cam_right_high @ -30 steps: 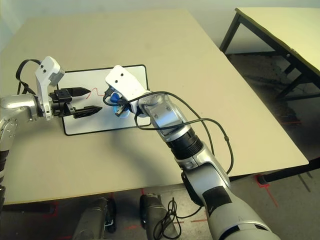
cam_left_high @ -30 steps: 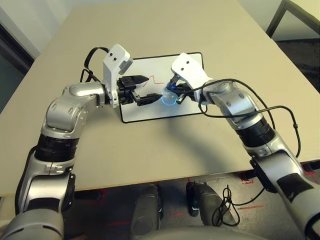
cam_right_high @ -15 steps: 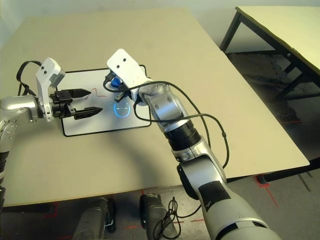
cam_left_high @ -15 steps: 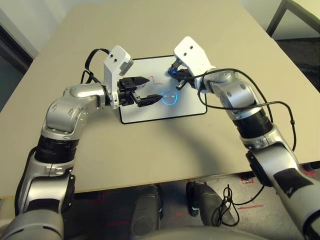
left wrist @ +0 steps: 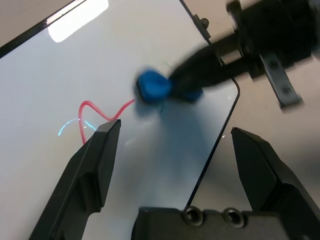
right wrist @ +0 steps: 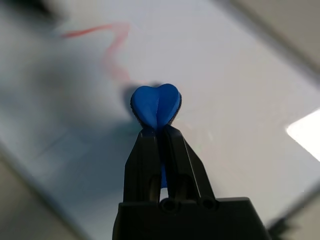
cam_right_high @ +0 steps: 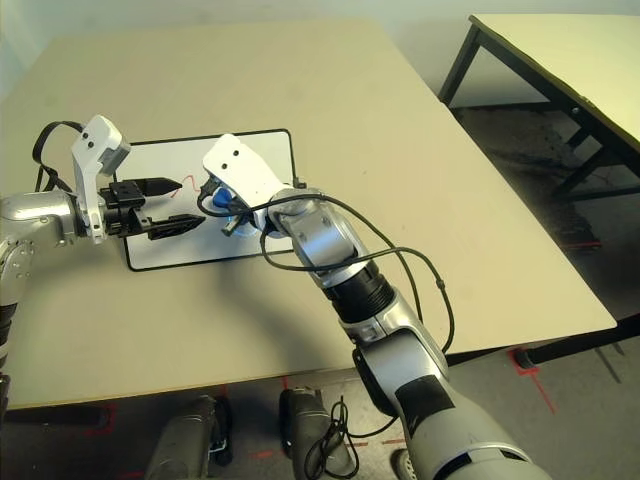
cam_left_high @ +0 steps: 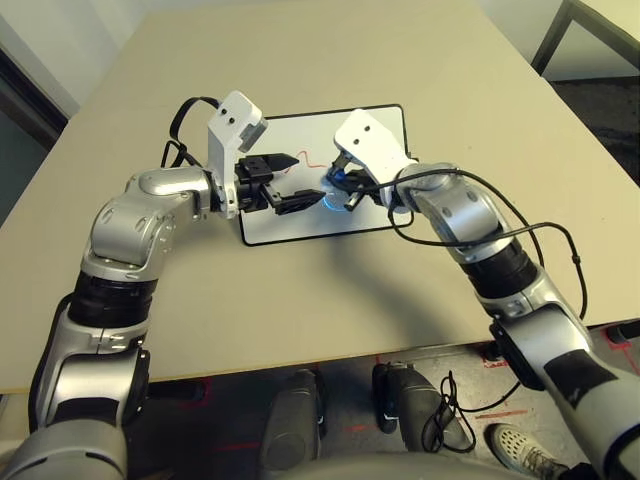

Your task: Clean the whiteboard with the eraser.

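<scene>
Over the whiteboard [cam_left_high: 300, 195], the left tool [cam_left_high: 283, 180] and the eraser-holding right tool [cam_left_high: 340, 188] crowd its middle, while the surface [cam_left_high: 300, 60] around the whiteboard lies open.

This looks like a robotics lab or test room. A plain beige table [cam_left_high: 330, 290] stands on a dark grey floor [cam_right_high: 560, 400] marked with red tape [cam_left_high: 497, 354]. A second black-legged table [cam_right_high: 560, 60] sits near it, against bare pale walls [cam_right_high: 430, 30], with loose black cables [cam_left_high: 445, 425] hanging below.
</scene>
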`<state>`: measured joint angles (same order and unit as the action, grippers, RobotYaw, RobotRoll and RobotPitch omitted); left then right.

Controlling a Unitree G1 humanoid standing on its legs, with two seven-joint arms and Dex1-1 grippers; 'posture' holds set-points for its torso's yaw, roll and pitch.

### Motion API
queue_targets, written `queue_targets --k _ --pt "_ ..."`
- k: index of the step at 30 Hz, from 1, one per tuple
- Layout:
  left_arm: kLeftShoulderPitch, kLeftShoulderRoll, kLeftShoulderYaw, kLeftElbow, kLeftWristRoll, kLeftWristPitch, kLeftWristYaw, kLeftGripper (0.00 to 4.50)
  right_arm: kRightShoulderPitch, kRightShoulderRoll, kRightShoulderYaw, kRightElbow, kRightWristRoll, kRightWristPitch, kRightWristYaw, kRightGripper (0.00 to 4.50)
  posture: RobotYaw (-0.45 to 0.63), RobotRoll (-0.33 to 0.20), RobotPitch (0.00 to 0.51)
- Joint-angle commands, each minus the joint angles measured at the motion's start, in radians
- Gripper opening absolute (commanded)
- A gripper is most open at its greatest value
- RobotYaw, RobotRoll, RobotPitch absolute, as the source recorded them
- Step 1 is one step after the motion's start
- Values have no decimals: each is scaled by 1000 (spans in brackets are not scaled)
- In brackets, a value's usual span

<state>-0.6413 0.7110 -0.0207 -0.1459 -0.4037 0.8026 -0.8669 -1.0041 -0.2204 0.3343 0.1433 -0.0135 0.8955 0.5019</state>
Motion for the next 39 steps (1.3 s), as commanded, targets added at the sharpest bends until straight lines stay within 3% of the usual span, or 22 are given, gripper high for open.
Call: queue_targets --k 1,5,16,22,39 --pt "15 4 1 -15 -11 10 -2 4500 -47 -8 -49 76 -16 -44 -33 1 75 0 180" --pt "14 4 1 -15 -11 11 -2 4500 -51 -5 -48 95 -19 -52 -40 1 75 0 180" --pt "9 4 1 -19 -12 16 0 4500 119 46 76 -108 -1 71 1 1 75 0 180" --pt "3 2 -2 -16 -11 16 -2 4500 151 44 104 -129 -5 86 13 1 75 0 183" --pt "-7 -3 -6 -8 -10 13 -6 4500 2 -28 -47 118 -33 -76 -51 1 67 0 181"
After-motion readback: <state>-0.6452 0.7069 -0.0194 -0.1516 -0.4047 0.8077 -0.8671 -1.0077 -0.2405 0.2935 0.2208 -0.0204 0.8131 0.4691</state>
